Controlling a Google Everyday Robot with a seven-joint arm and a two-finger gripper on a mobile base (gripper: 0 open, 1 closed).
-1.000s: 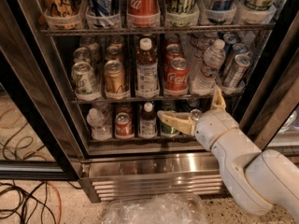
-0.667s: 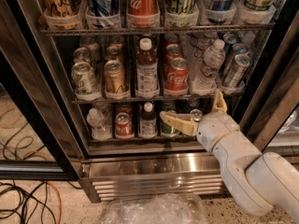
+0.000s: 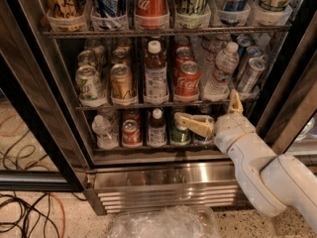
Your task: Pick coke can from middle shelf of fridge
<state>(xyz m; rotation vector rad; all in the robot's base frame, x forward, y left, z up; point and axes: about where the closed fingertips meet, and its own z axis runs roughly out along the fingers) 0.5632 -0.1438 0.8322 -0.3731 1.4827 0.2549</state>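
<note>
The coke can (image 3: 187, 79), short and red with white script, stands at the front of the middle shelf (image 3: 163, 104) of the fridge (image 3: 163, 182), between a white-capped bottle (image 3: 155, 73) and a clear water bottle (image 3: 220, 72). Another red can stands behind it. My gripper (image 3: 209, 114) is open and empty, below and to the right of the coke can, at the level of the middle shelf's front rail. One finger (image 3: 194, 124) points left in front of the bottom shelf and the other (image 3: 235, 103) points up.
A gold can (image 3: 122, 82) and a green-and-white can (image 3: 88, 83) stand left on the middle shelf. A tall slim red can (image 3: 151, 1) is on the top rack. The bottom shelf holds a small red can (image 3: 131, 133) and bottles. Cables (image 3: 29, 212) lie on the floor at left.
My gripper has shifted a little right, staying open. The cans and bottles have not moved.
</note>
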